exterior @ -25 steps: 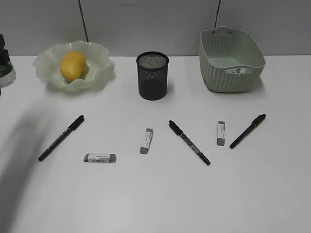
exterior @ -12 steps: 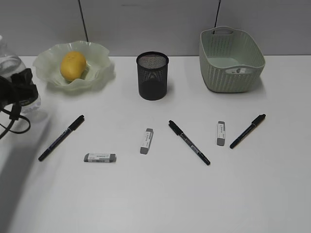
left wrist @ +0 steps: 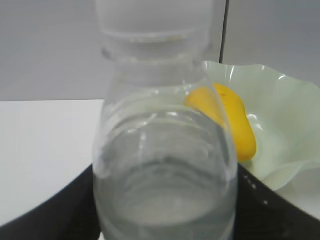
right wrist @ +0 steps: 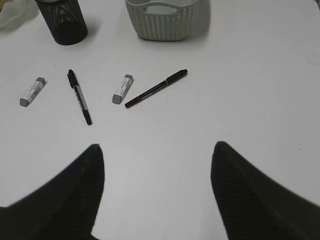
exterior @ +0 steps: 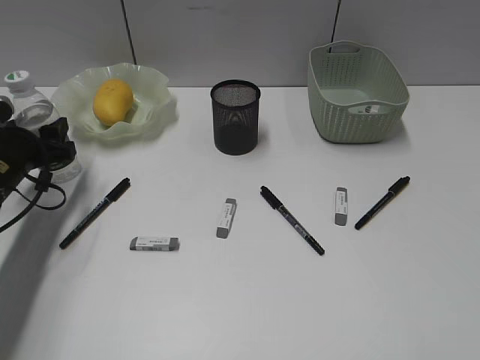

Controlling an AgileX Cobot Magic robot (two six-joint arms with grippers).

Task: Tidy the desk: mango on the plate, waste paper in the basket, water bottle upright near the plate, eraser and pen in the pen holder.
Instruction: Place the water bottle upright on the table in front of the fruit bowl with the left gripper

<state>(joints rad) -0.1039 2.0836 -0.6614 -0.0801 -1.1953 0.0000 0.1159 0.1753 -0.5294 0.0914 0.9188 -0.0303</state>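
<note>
the left gripper (exterior: 34, 150) is closed around the water bottle (exterior: 34, 120), which is held upright with the cap on top. the plate (exterior: 154, 109) with the mango (exterior: 112, 101) lies just to its right, probably a little behind. the right gripper (right wrist: 157, 195) is kept open and empty above the desk (exterior: 247, 300).

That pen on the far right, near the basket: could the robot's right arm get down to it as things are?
Probably yes. The right gripper hangs open and empty above bare desk, and the pen lies flat just ahead, apart from the eraser and basket.
</note>
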